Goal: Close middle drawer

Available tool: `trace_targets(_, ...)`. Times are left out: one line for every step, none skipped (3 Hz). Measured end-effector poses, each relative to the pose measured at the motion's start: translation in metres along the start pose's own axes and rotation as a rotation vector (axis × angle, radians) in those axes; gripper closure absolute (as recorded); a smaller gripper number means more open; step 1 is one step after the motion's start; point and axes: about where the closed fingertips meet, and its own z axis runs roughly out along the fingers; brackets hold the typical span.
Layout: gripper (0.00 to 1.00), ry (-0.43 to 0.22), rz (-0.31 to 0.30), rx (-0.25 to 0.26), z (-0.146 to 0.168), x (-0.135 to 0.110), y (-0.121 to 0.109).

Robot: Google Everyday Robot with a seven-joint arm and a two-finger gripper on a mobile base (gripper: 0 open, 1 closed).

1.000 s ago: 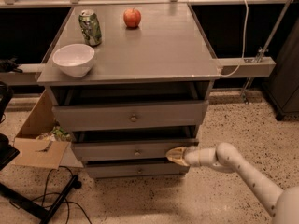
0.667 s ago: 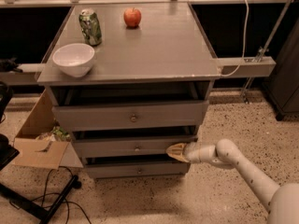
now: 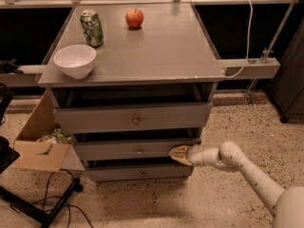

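Gripper [image 3: 179, 153], partly open and empty, touches the middle drawer [image 3: 109, 150] front, right of its knob [image 3: 139, 151]. Pushing off-centre could skew the drawer and jam it, or the tip could slip off.

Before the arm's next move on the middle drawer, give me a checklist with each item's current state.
1. Middle drawer is not yet closed and sticks out of the cabinet: ok, a push is needed.
2. Tool is at the drawer front, at its right end: ok.
3. Push point is centred near the knob: not ok, the tool is well to the right of it.
4. Tool is level with the middle front, below the top drawer and above the bottom drawer: ok.
5. Nothing inside is blocking the drawer: cannot tell, the interior is hidden in shadow.
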Motion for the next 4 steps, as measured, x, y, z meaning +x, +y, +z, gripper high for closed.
trace_targets(0.19,0.0,0.0,0.0,0.0,0.0,0.0)
trace_targets(0.0,0.0,0.0,0.0,0.0,0.0,0.0)
trace_targets(1.0,0.0,0.0,0.0,0.0,0.0,0.0)
trace_targets(1.0,0.015,-0.013,-0.012,-0.009,-0.007,0.013)
